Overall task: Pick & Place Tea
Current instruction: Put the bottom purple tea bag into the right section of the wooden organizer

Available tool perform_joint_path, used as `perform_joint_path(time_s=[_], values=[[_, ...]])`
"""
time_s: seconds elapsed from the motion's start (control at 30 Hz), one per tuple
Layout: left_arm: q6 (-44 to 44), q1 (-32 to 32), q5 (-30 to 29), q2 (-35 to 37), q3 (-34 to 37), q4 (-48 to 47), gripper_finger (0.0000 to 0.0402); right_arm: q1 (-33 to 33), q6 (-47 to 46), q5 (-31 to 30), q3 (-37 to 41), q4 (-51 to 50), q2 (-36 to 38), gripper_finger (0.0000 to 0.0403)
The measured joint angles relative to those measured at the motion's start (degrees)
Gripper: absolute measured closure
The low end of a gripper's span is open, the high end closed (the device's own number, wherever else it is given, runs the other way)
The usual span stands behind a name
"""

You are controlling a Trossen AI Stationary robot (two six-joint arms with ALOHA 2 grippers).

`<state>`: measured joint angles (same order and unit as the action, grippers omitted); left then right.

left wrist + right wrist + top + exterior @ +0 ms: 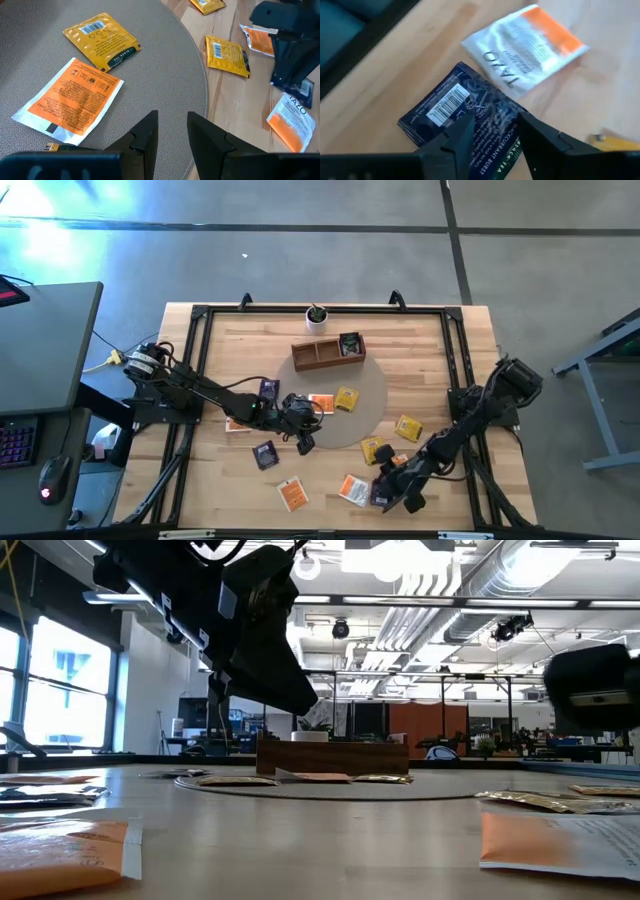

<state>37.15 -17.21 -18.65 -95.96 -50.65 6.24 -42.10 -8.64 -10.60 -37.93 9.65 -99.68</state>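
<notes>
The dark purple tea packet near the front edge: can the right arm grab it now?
Probably yes. The right end effector hangs right over the dark purple sachet, fingers apart on either side. An orange-and-white sachet lies beside it, apparently just touching one edge, not covering it.

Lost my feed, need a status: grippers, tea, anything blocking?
Right gripper open, directly above dark purple sachet, nothing held. Left gripper open, empty, over the round mat beside orange sachet. Nothing blocking.

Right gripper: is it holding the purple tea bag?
No. The right gripper stands open over the purple sachet, which lies flat on the table.
</notes>
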Motion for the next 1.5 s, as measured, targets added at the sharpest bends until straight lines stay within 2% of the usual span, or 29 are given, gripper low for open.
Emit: perform_joint_path(time_s=[0.23, 0.43, 0.6, 0.77, 1.0, 1.13, 1.33, 1.5], values=[[0.00, 0.00, 0.00, 0.00, 0.00, -0.02, 0.0299, 5.19, 2.20, -6.61, 0.23, 3.62, -0.24, 0.0320], [0.00, 0.00, 0.00, 0.00, 0.00, -0.04, 0.0299, 8.07, 5.53, -3.28, 0.35, 7.45, 0.17, 0.0363], [-0.02, 0.00, 0.00, 0.00, 0.00, -0.02, 0.0299, 8.08, 8.90, -2.93, 0.33, 8.50, 3.18, 0.0374], [-0.02, 0.00, 0.02, 0.00, 0.00, 0.02, 0.0299, 7.59, 10.17, -2.76, 0.26, 5.43, 6.22, 0.0353], [0.62, 0.00, 0.25, 0.00, 0.00, 0.36, 0.0299, 5.31, 8.76, -2.52, 0.24, -6.79, 6.38, 0.0290], [0.57, -0.04, 3.67, -0.02, 0.00, 3.29, 0.0299, 4.08, 12.19, -4.77, 0.24, -8.12, 6.26, 0.0263], [-0.75, -0.07, 7.55, -4.96, -0.02, 13.19, 0.0299, 3.64, 21.68, -11.36, 0.24, -8.11, 6.21, 0.0252], [0.57, -0.06, 10.92, -12.44, -4.29, 15.12, 0.0299, 3.82, 25.28, -10.27, 0.22, -8.10, 6.19, 0.0252]])
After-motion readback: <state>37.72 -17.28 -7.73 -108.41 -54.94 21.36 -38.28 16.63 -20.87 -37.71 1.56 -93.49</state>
